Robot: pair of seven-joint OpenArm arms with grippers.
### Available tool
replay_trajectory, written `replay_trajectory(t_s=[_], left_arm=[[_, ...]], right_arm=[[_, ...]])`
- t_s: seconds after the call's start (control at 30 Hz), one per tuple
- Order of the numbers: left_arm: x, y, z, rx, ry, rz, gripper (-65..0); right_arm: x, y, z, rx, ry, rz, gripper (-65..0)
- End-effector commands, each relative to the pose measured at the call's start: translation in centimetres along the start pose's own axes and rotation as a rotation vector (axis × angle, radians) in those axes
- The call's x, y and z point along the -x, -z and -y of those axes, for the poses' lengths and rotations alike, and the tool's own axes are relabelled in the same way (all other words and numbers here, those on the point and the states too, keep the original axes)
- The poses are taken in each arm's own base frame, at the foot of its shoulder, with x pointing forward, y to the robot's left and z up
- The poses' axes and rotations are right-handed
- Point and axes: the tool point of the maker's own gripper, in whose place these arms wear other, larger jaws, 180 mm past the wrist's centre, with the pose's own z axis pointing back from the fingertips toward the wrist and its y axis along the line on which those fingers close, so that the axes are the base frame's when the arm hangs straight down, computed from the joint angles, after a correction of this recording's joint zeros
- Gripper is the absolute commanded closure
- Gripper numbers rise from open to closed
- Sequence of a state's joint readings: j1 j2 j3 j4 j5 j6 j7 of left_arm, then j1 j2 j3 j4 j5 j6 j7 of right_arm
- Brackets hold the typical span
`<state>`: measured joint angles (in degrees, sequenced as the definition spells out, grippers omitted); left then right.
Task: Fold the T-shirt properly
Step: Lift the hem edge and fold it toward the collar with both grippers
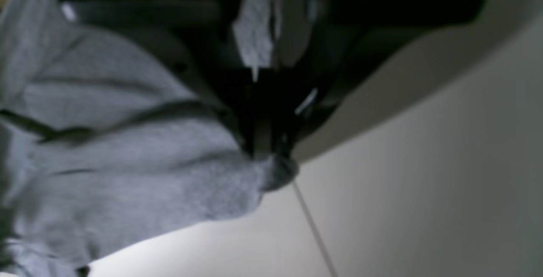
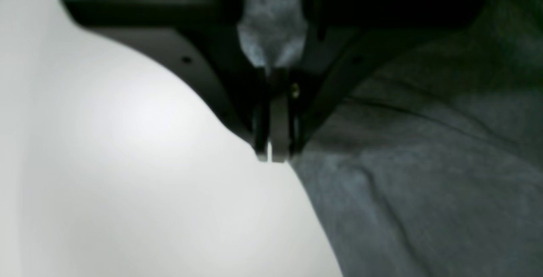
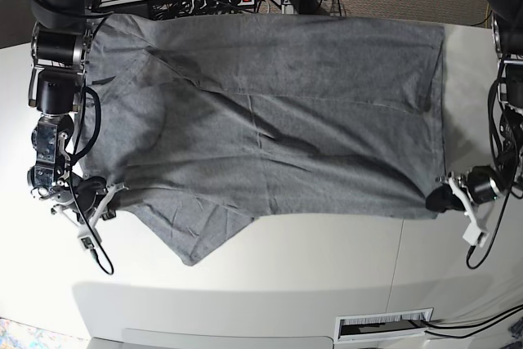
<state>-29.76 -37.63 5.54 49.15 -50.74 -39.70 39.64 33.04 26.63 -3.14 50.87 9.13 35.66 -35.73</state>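
One plain heather-grey cotton T-shirt point(image 3: 270, 120) lies spread on the white worktop point(image 3: 327, 267), long axis running left to right. At its left near corner the right tool point(image 3: 105, 202) is clenched on fabric; at its right near corner the left tool point(image 3: 441, 199) likewise pinches the cloth.

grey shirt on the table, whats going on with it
A two-armed robot is folding the T-shirt, which lies spread across the white table. The right gripper and the left gripper are each shut on an edge of the shirt at opposite ends of its near side. One sleeve points toward the near edge.
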Motion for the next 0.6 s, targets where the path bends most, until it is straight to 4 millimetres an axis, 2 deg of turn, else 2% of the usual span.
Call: replay_trajectory(t_s=[0.0, 0.17, 0.33, 0.43, 0.57], left_arm=[[-3.7, -1.2, -0.5, -0.018, 0.044, 0.092, 0.0], [-5.6, -1.4, -1.2, -0.068, 0.12, 0.163, 0.0], [-6.0, -1.4, -1.4, -0.086, 0.152, 0.178, 0.0], [-5.8, -1.6, -1.7, -0.093, 0.152, 0.164, 0.0], [-5.1, -2.0, -2.2, -0.105, 0.152, 0.125, 0.0]], right_arm=[[-3.6, -1.2, 1.5, 0.028, -0.011, 0.103, 0.0], [-5.3, -1.5, 1.9, 0.043, -0.027, 0.162, 0.0], [-6.7, -1.8, 2.4, 0.061, -0.049, 0.187, 0.0], [-6.6, -1.9, 2.5, 0.06, -0.04, 0.166, 0.0], [-5.4, -1.7, 2.0, 0.027, 0.006, 0.104, 0.0]])
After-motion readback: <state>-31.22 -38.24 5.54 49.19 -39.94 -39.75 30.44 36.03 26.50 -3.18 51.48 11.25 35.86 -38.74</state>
